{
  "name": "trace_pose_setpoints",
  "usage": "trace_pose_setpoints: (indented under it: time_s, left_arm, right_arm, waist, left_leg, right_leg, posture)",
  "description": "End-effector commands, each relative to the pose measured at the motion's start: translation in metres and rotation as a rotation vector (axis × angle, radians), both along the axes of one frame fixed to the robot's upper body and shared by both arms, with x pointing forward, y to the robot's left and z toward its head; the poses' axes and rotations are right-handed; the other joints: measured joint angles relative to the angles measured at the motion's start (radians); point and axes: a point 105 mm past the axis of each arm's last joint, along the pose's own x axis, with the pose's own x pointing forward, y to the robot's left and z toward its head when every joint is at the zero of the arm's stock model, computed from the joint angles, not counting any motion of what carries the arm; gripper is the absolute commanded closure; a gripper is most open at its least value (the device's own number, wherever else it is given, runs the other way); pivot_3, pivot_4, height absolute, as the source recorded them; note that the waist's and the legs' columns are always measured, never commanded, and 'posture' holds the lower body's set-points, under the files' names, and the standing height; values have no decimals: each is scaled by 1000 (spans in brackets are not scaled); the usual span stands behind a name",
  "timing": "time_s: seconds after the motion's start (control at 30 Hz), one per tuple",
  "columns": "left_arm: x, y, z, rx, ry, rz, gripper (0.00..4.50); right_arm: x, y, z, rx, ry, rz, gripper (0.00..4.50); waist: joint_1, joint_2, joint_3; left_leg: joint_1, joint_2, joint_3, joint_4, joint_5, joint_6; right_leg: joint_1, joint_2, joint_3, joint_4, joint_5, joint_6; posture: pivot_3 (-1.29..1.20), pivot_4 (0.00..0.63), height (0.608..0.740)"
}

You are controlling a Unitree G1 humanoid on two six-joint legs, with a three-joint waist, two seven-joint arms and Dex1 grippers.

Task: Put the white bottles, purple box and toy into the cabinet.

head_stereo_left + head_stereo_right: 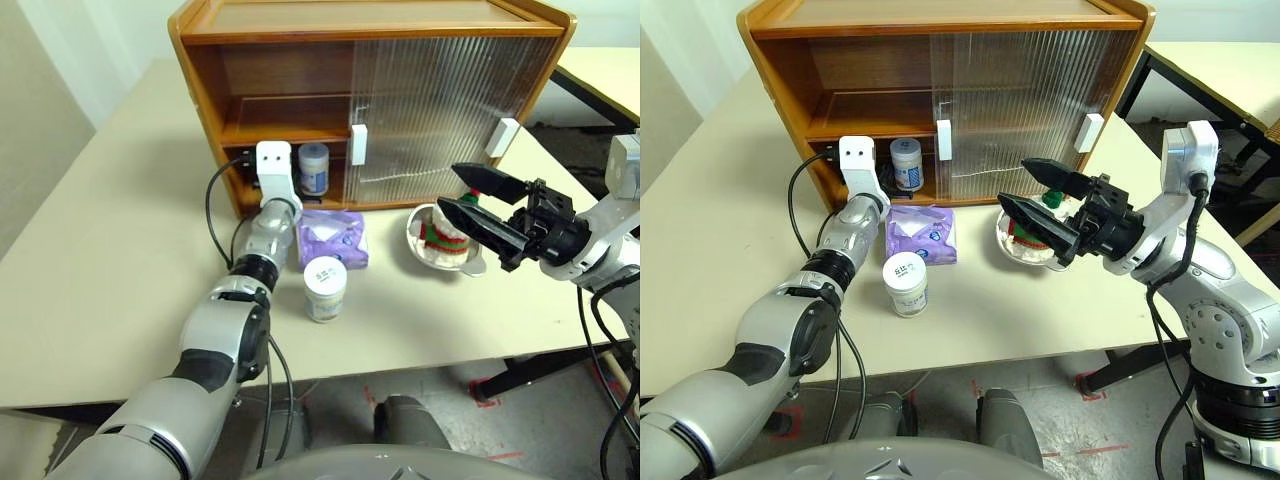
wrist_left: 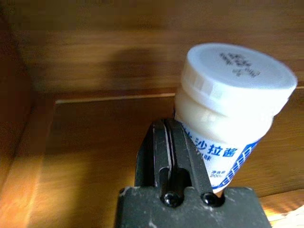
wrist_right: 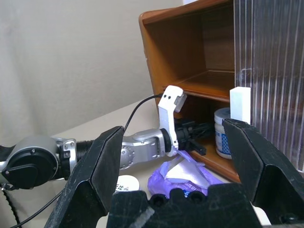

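Note:
The cabinet [image 1: 370, 30] stands at the back of the table, its left half open. One white bottle [image 1: 313, 168] stands in the lower compartment. My left gripper [image 2: 165, 124] is inside that compartment, shut and empty, its fingers [image 3: 192, 135] close against the bottle's [image 2: 228, 109] side. The other white bottle [image 1: 325, 288] stands on the table in front of the purple box [image 1: 333, 240]. The toy [image 1: 445, 238], white with a red-green scarf, lies in a bowl to the right. My right gripper [image 1: 450, 187] hovers open above the toy, holding nothing.
The metal bowl [image 1: 470, 265] holding the toy sits in front of the ribbed sliding doors [image 1: 430, 100], which cover the cabinet's right half. A black cable [image 1: 212, 215] loops off my left wrist. The table's front edge [image 1: 400, 365] is near, and another table [image 1: 600, 70] stands at the back right.

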Motion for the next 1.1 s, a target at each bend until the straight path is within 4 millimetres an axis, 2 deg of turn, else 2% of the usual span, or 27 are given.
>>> trace_pose_setpoints:
  time_s: [0.03,0.3,0.67,0.97,1.1]
  left_arm:
    - [0,-14,1,19,5,-46,4427]
    - [1,-20,3,24,9,-63,4427]
    - [4,9,11,1,-45,37,4427]
    - [-6,15,12,-40,-92,27,4427]
    - [-13,21,19,-59,-117,45,4427]
  right_arm:
    - [-2,-2,3,-8,-9,-11,0]
    - [-3,-4,3,-11,-11,-21,0]
    - [-2,-3,3,-10,-8,-14,0]
    - [1,-1,2,-12,-3,13,0]
    - [2,0,1,-12,-2,21,0]
  waist:
    - [-2,0,0]
    - [-18,0,0]
    - [-38,0,0]
    - [-40,0,0]
    - [-37,0,0]
  left_leg:
    - [0,0,0,0,0,0]
    - [0,0,0,0,0,0]
    - [0,0,0,0,0,0]
    - [0,0,-1,0,0,0]
    - [0,0,-1,0,0,0]
  right_leg:
    - [0,0,0,0,0,0]
    - [0,0,0,0,0,1]
    - [0,0,0,0,0,1]
    - [0,-1,0,1,1,-1]
    - [0,-1,0,1,2,-1]
  posture:
    - [-184,0,740]
    - [-198,0,740]
    - [-175,0,740]
    - [-138,0,740]
    - [-124,0,740]
